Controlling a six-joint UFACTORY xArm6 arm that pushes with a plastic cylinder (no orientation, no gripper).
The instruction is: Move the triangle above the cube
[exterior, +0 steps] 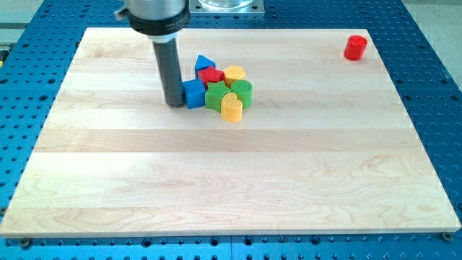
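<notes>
A blue triangle lies at the top of a tight cluster of blocks. A blue cube sits below it at the cluster's left side. My tip stands on the board touching the cube's left face, below and left of the triangle. The dark rod rises from it toward the view's top.
The cluster also holds a red star-like block, a yellow block, a green cylinder, a green star-like block and a yellow heart. A red cylinder stands alone at the top right. The wooden board lies on a blue perforated table.
</notes>
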